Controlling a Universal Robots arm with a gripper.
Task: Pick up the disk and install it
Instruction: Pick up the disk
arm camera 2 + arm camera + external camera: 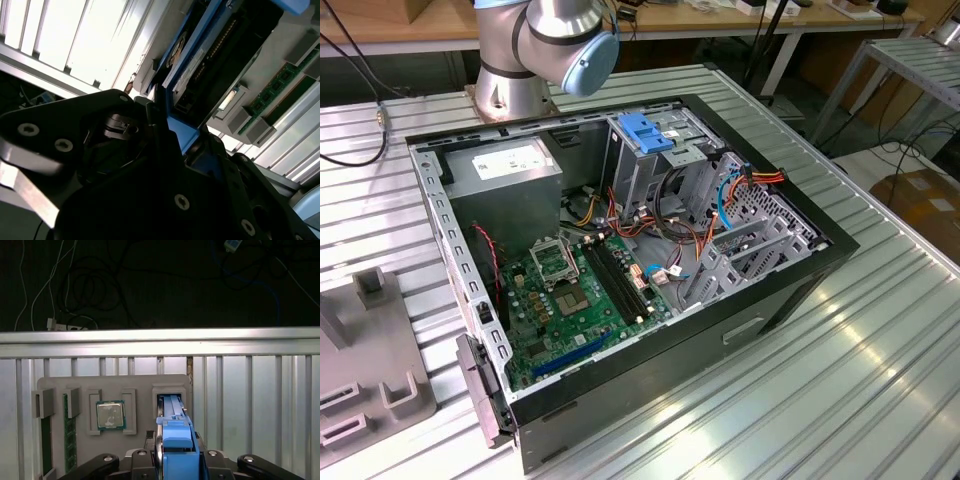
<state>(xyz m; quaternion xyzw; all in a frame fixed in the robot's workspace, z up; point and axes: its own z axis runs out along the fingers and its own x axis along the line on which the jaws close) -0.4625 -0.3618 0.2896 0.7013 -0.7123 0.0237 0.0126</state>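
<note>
The fingers (209,463) have the disk (176,440) between them. In the first wrist view it is seen edge-on: a bright blue plastic carrier with a stepped end nearest the fingers and a narrow dark strip running away from them. In the second wrist view the disk (235,55) shows a dark flat body inside the blue frame, with a row of connector pins along one edge.

The fingers (152,120) are drawn in close and clamp the blue carrier from both sides, with no gap showing against the plastic.

Straight out from the fingers, the disk's far end reaches a framed slot in a grey holder tray (115,385). I cannot tell whether that end sits in the slot or hangs just clear. Off to one side of the fingers a processor chip (110,415) lies in a square recess, and green memory sticks (69,432) lie further out. The tray rests on a ribbed metal surface (250,390).

In the exterior view an open computer case (750,300) stands on that surface, apart from the tray (370,380), which the picture's edge cuts off. The fingertips are hidden behind the carrier, and the disk's broad faces are turned away or in shadow.
</note>
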